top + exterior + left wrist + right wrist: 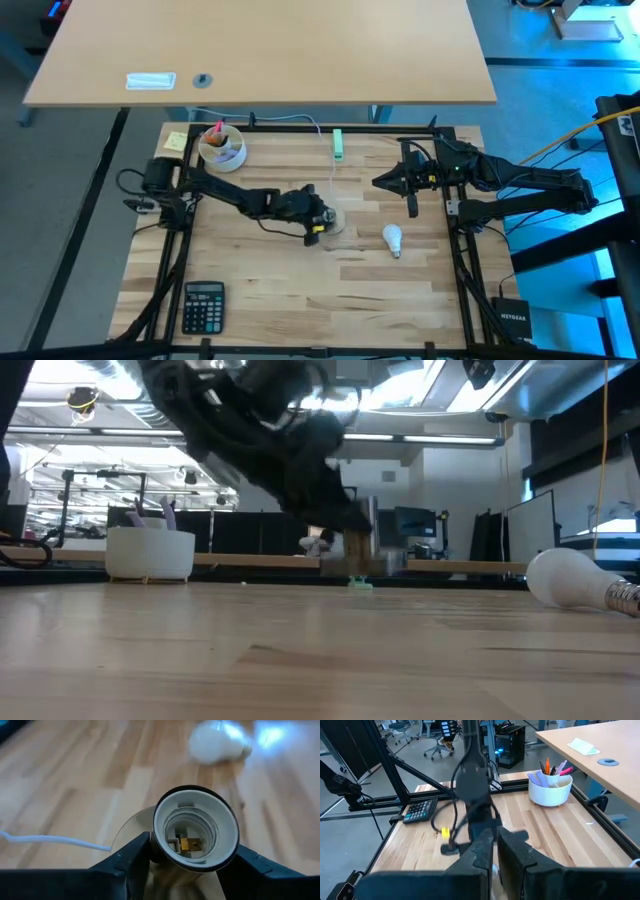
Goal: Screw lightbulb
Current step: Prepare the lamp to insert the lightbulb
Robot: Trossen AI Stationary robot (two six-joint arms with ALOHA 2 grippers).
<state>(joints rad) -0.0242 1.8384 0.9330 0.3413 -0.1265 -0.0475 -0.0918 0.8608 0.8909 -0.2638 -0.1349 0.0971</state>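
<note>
The white pear-shaped lightbulb lies on its side on the wooden table, right of centre, with nothing touching it. It also shows in the low view and the left wrist view. The lamp socket, a dark barrel with a white threaded inside, is held up with its round base over the table's middle. My left gripper is shut on it. My right gripper hovers shut and empty to the right, above and beyond the bulb; it also shows in the right wrist view. My left gripper pinches the socket's dark barrel between its two fingers, one on each side, just below the open rim. The fingers come slanting down from the table's left. The socket is held up off the table, round base and all, its empty mouth open toward the wrist.
A thin white cord runs from the socket base past a pale green block at the far edge. A white cup of pens stands far left and a calculator near left. A black frame edges the table.
</note>
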